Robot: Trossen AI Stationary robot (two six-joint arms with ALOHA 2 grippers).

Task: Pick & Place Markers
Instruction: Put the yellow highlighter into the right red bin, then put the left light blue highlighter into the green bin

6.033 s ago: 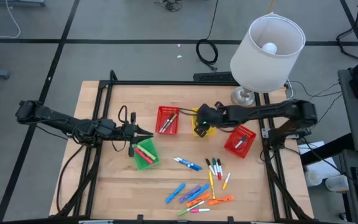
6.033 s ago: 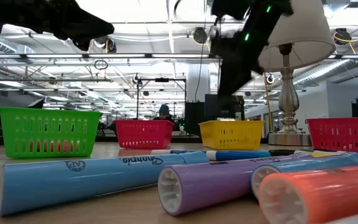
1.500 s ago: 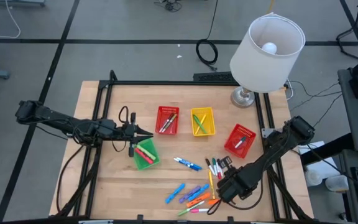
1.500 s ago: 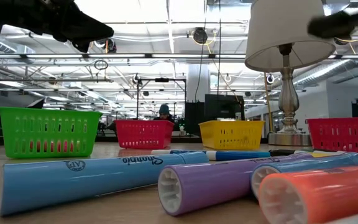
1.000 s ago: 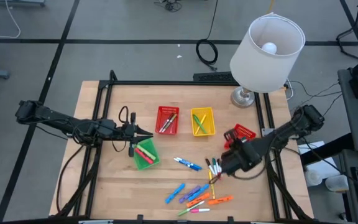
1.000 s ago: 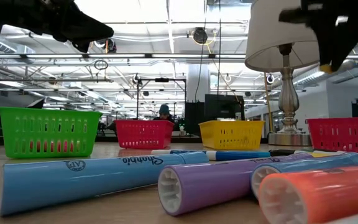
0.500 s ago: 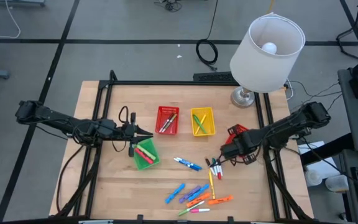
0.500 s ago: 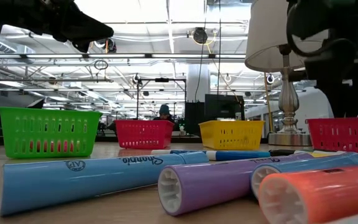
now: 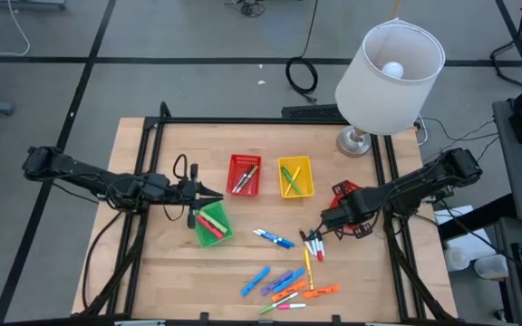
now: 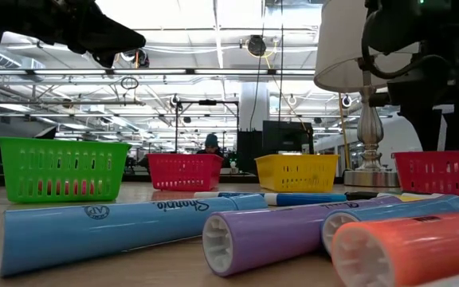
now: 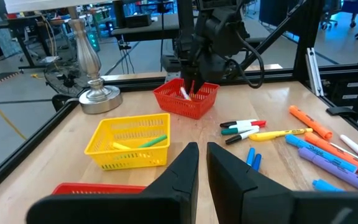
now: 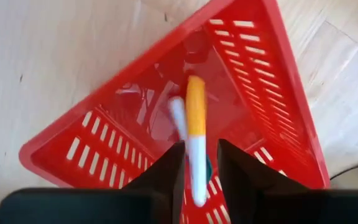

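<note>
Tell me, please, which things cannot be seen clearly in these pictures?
- High view: right red basket is mostly covered by the right gripper.
- Right wrist view: the orange-capped marker is motion-blurred, so a grip cannot be judged.
- High view: green basket is partly covered by the left gripper.

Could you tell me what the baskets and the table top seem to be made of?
The red basket looks like glossy moulded plastic: slotted walls, bright sheen. The yellow basket looks the same. The table top appears to be pale wooden boards with visible seams, matt.

You see lamp (image 9: 390,72) at table (image 9: 161,272) far edge; green basket (image 9: 212,223), yellow basket (image 9: 295,177), two red baskets.
</note>
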